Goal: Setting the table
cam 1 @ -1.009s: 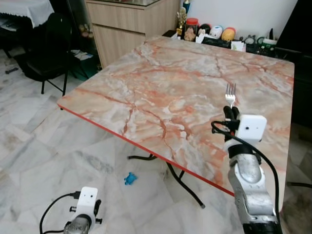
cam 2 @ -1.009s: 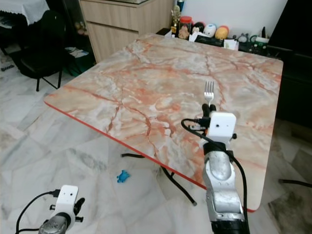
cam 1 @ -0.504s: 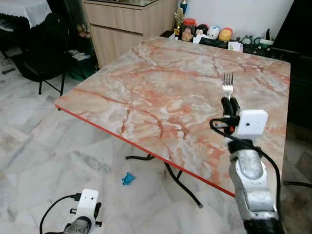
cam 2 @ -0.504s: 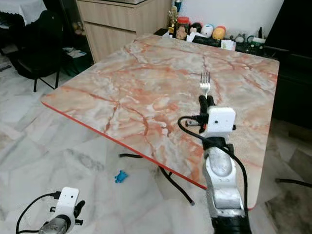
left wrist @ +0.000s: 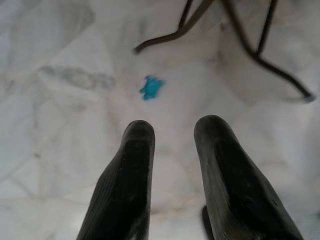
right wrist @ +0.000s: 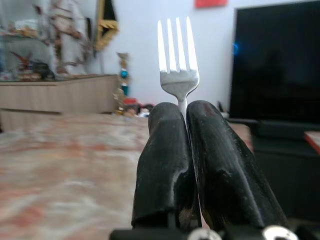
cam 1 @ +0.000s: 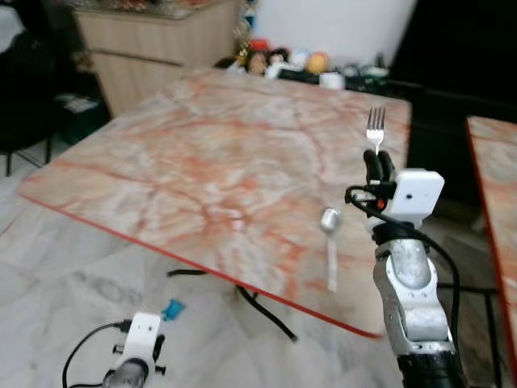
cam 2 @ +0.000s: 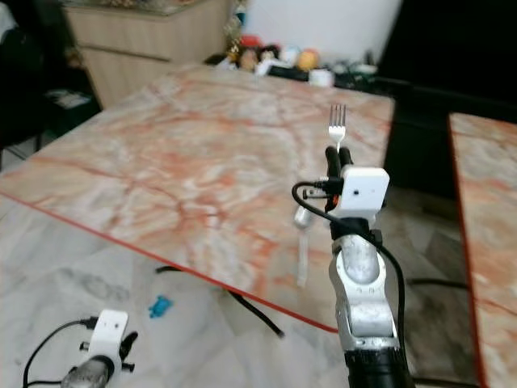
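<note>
No brand, label or writing is showing clearly enough to read anywhere in these views.

The right gripper [cam 1: 378,159] is pinching a fork [cam 1: 375,129] by its handle, the two black fingers [right wrist: 170,150] pressing tight together around the thin stem. The fork is standing upright with its tines pointing up, above the table [cam 1: 202,162] near its right edge, and it is not touching the marble-patterned top. In the right wrist view the fork head [right wrist: 177,55] is rising straight out from between the fingertips, with a dark screen [right wrist: 275,60] and a wooden cabinet [right wrist: 60,95] blurred behind it.

A spoon [cam 1: 329,242] is lying flat on the table near the front right corner, its bowl pointing toward the middle of the top and its handle running toward the red-trimmed front edge. It is sitting just beside the raised right arm, toward the robot's left.

The left gripper [left wrist: 172,132] is hanging low over the pale tiled floor [left wrist: 60,60], its jaws standing apart and holding nothing. A small blue object [left wrist: 151,86] is lying on the floor ahead of it, close to the table's dark metal legs [left wrist: 240,40].

Compared with half a second ago, the whole scene is sliding leftward in the head views, so the camera is turning. The spoon and a second table edge [cam 1: 493,202] on the far right are now appearing, while the fork is staying clamped in the same upright pose. Small jars and figurines [cam 1: 279,58] are standing beyond the table's far edge.
</note>
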Controlling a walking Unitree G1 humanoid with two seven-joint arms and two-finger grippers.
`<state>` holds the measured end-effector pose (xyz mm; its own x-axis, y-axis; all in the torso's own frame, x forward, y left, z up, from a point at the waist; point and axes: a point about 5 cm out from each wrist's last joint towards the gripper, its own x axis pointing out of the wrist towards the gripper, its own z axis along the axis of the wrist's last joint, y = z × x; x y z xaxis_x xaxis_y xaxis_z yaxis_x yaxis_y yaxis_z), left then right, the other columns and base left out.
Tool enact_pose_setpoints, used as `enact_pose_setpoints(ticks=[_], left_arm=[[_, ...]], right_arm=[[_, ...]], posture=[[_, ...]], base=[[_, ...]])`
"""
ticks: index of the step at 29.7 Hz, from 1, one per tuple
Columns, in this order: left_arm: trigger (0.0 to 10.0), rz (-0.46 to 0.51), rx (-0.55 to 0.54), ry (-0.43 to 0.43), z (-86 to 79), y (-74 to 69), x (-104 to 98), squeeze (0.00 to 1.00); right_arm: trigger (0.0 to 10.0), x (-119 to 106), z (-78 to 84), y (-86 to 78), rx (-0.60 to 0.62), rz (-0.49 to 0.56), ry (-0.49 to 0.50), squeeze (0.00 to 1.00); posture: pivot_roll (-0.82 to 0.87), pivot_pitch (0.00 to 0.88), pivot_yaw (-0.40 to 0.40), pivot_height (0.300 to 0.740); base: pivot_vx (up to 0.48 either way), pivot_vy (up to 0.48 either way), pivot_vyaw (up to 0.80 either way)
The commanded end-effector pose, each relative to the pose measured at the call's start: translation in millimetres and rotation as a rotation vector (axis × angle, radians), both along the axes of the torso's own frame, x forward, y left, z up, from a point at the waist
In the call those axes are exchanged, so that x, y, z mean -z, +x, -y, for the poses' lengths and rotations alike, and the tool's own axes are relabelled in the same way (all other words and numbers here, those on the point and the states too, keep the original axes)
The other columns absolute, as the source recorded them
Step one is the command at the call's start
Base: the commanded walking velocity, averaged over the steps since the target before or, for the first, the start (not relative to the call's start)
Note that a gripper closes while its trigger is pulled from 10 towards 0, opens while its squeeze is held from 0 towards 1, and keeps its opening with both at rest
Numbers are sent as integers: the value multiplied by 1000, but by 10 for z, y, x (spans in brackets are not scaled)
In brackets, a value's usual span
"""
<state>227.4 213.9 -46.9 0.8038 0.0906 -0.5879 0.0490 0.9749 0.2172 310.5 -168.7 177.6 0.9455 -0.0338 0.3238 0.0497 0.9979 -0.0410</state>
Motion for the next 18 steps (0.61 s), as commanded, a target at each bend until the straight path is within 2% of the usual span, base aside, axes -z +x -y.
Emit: enact_pose_setpoints(ticks=[1, 7, 18], left_arm=[[10000, -18, 6, 1, 12, -57, 40, 0], [10000, -14, 5, 5, -1, -57, 35, 0], [10000, -10, 5, 9, -8, -57, 31, 0]], right_arm=[[10000, -36, 6, -1, 9, 19, 8, 0], [10000, -59, -15, 22, 10, 20, 11, 0], [10000, -43, -6, 36, 26, 10, 31, 0]], posture=[[-4, 0, 16, 740], [-2, 0, 17, 740], [-3, 0, 18, 740]], base=[[0, -364, 0], [0, -363, 0], [0, -316, -735]])
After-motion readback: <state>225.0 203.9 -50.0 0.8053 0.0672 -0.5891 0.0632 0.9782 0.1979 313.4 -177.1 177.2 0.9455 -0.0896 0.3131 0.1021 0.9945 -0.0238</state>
